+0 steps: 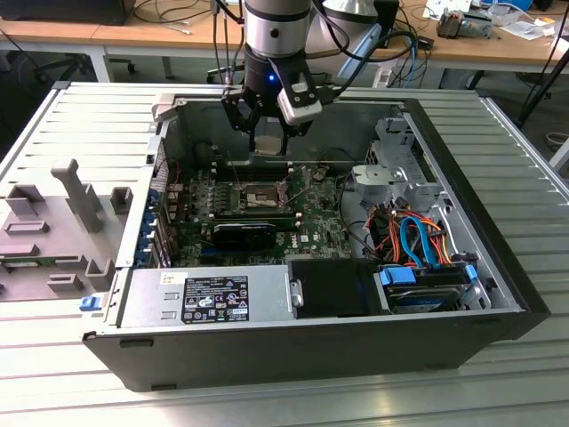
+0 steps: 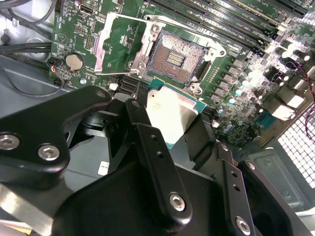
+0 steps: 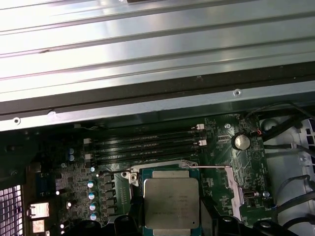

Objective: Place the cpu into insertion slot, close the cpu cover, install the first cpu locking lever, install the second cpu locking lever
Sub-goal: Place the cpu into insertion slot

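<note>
cpu [image 3: 170, 204] flat, silvery top upward

Open computer case [image 1: 498, 294] flat on slatted metal table [image 1: 80, 116]. Power supply [image 1: 204, 298] along near wall in exterior view, blue drive caddy [image 1: 427, 276] near it toward exterior view's right, orange and blue cables [image 1: 413, 236] next to caddy. Long black card [image 1: 244, 234] on green board [image 1: 324, 227]. Grey fixture [image 1: 67, 222] on table at exterior view's left. Memory slots [image 3: 142, 147], coin battery [image 3: 241, 141] in first wrist view

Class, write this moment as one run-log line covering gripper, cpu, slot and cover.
gripper: shut on cpu | cpu: held over motherboard, not seated | insertion slot: empty | cpu cover: open
</note>
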Motion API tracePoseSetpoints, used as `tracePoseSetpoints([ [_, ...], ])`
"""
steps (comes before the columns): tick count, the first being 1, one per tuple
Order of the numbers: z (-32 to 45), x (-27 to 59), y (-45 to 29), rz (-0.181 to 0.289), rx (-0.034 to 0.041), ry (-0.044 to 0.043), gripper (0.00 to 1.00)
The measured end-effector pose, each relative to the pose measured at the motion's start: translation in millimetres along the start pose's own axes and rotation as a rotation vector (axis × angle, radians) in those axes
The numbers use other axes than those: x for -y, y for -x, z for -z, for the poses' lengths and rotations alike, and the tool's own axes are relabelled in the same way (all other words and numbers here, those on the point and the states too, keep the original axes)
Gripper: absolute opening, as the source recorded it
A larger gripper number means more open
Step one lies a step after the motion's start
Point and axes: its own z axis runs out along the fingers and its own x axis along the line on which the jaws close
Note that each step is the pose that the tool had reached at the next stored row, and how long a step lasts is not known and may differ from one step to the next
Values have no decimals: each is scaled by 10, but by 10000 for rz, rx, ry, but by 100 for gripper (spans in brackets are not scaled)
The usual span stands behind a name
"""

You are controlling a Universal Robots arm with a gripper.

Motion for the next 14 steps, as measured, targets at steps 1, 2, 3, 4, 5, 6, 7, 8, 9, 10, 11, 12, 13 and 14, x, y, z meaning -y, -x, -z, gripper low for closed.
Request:
tracePoseSetpoints([
  [1,-1,0,0,-14,2,1,54],
  [2,-1,0,0,-24,2,0,54],
  [3,-1,0,0,-32,3,1,54],
  [4,-2,0,0,-39,4,1,54],
  [5,-2,0,0,-47,4,1,54],
  [6,-2,0,0,-54,5,1,54],
  [7,-3,0,0,-62,5,1,54],
  [8,-3,0,0,-71,5,1,54],
  [9,-4,0,0,-81,7,1,54],
  [10,-4,0,0,-92,8,2,54],
  [11,-4,0,0,-101,8,1,54],
  [12,-5,0,0,-108,9,1,54],
  [13,-5,0,0,-120,10,0,54],
  [14,-5,0,0,-129,11,0,54],
])
